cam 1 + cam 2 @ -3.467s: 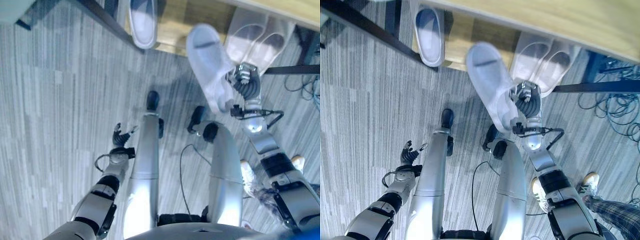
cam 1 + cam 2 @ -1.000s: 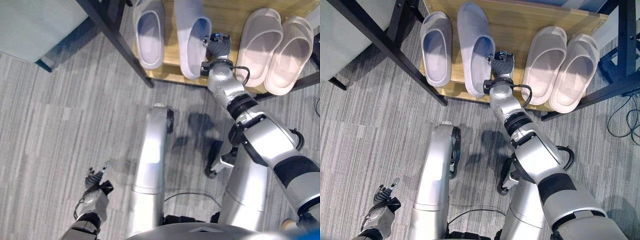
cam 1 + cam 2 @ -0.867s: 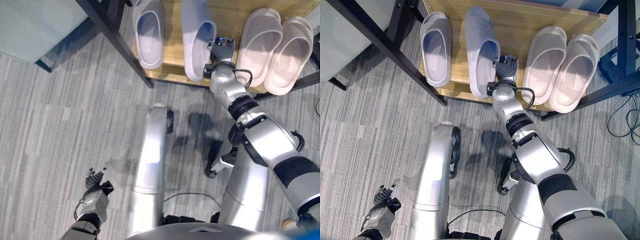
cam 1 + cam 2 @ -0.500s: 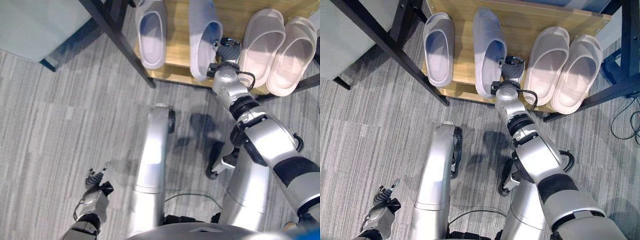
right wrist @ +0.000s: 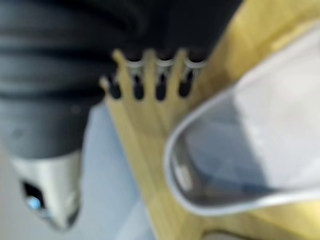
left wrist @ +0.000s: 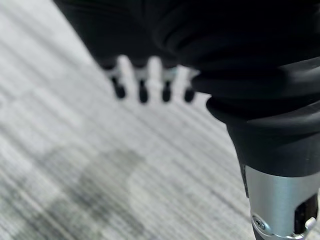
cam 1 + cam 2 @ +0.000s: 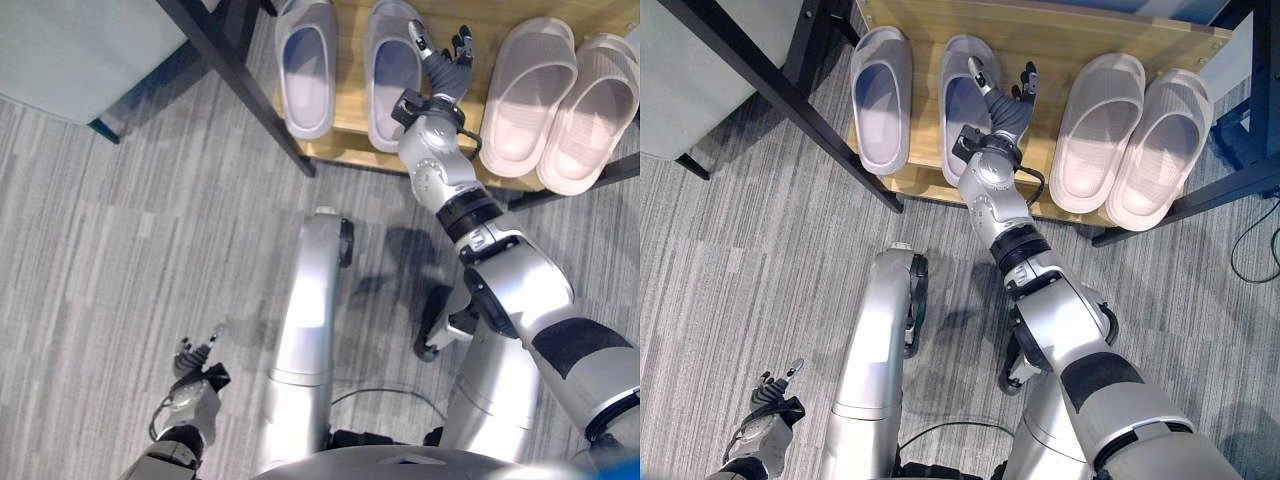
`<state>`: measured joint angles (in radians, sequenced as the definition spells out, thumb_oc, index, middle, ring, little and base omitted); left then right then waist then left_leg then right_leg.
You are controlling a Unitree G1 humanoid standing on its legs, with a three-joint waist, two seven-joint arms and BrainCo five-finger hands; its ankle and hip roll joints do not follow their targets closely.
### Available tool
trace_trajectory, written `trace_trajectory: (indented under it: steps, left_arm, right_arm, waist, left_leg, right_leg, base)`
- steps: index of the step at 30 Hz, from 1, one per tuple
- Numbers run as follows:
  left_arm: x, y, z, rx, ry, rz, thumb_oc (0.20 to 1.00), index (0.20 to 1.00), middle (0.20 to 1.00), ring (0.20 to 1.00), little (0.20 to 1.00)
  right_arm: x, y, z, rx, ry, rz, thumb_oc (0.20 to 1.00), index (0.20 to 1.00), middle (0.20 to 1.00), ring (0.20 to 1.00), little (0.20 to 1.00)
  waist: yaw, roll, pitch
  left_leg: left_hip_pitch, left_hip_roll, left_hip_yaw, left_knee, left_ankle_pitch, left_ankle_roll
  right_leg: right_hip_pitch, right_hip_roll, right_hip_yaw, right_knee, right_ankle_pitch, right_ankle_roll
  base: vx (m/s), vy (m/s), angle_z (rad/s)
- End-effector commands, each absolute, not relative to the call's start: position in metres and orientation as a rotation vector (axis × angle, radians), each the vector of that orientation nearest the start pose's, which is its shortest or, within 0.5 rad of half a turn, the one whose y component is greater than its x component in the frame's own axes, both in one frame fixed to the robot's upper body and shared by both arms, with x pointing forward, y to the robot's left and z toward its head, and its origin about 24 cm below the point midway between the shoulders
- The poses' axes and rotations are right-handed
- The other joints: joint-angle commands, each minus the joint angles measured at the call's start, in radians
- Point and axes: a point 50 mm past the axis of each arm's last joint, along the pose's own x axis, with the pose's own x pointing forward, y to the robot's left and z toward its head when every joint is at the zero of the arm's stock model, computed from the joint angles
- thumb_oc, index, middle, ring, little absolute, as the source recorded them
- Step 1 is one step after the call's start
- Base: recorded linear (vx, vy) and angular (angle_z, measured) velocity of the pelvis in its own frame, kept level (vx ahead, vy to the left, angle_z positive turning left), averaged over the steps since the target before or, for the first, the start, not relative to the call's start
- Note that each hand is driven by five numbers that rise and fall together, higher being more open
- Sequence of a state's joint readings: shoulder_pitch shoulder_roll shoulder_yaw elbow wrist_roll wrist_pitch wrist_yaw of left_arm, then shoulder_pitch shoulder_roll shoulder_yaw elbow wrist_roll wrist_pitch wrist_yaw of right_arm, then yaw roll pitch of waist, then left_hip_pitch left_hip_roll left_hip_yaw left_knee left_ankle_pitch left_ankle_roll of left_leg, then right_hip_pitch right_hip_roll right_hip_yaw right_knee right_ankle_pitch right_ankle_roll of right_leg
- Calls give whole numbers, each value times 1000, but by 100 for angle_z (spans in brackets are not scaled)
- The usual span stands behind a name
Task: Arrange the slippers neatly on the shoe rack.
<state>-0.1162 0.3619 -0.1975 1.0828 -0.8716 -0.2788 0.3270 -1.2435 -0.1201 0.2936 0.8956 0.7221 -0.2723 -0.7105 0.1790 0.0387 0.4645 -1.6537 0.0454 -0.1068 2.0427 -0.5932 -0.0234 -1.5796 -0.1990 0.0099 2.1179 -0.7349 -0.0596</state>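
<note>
Seen from above, a wooden shoe rack with black metal legs held four slippers side by side, toes pointing away from the robot. Two pale lavender slippers sat on the rack's left part: the left lavender slipper and, just beside it, the right lavender slipper. Two pinkish-beige slippers lay touching each other on the right part. The right hand hovered over the shelf between the right lavender slipper and the beige pair, fingers spread straight, holding nothing. The left hand hung low over the grey striped floor, fingers relaxed and empty.
</note>
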Motion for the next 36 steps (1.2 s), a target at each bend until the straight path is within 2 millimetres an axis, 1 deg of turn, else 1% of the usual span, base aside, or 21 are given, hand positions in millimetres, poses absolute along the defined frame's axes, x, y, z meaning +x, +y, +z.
trace_trajectory:
  steps: [1,7,10,14,20,25,33,36]
  left_arm:
    - [169,287,-105,-99,658,746,1000,1000,1000,1000,1000]
    - [169,285,-106,-82,668,732,1000,1000,1000,1000,1000]
    - [173,285,-103,-70,653,712,1000,1000,1000,1000,1000]
    - [175,285,-102,-61,646,708,1000,1000,1000,1000,1000]
    - [175,286,-100,-58,632,703,1000,1000,1000,1000,1000]
    - [170,290,-101,-51,637,720,1000,1000,1000,1000,1000]
    - [166,291,-102,-34,643,715,1000,1000,1000,1000,1000]
    - [164,290,-103,-28,641,711,1000,1000,1000,1000,1000]
  right_arm:
    - [388,-62,296,495,-508,-185,1000,1000,1000,1000,1000]
    - [387,-59,291,493,-495,-186,1000,1000,1000,1000,1000]
    - [388,-53,288,444,-487,-159,1000,1000,1000,1000,1000]
    - [388,-49,285,435,-474,-149,1000,1000,1000,1000,1000]
    - [388,-43,282,492,-449,-138,1000,1000,1000,1000,1000]
    - [386,-34,275,522,-421,-114,1000,1000,1000,1000,1000]
    - [388,-31,274,541,-401,-124,1000,1000,1000,1000,1000]
    - [390,-35,276,507,-414,-131,1000,1000,1000,1000,1000]
  waist:
    - [24,15,55]
    - [21,13,55]
    - [25,15,55]
    - [28,15,55]
    - [38,21,55]
    - [45,26,55]
    - [54,38,55]
    - [54,41,55]
  left_leg:
    - [84,-25,1,84,-231,115]
    - [84,-29,0,85,-230,115]
    - [84,-29,-5,87,-231,116]
    - [84,-31,-8,87,-231,115]
    - [84,-33,-10,87,-231,113]
    - [84,-32,-8,88,-231,113]
    - [84,-34,-8,91,-233,113]
    - [84,-34,-6,93,-232,112]
  right_leg:
    - [10,18,108,-30,83,-47]
    - [10,20,110,-25,81,-50]
    - [10,20,107,-27,81,-51]
    - [10,20,105,-28,81,-51]
    - [10,19,105,-29,82,-52]
    - [10,16,104,-26,84,-53]
    - [10,14,103,-23,87,-51]
    - [10,15,106,-19,86,-51]
  base:
    - [0,0,0]
    - [0,0,0]
    - [0,0,0]
    - [0,0,0]
    - [0,0,0]
    - [0,0,0]
    - [0,0,0]
    - [0,0,0]
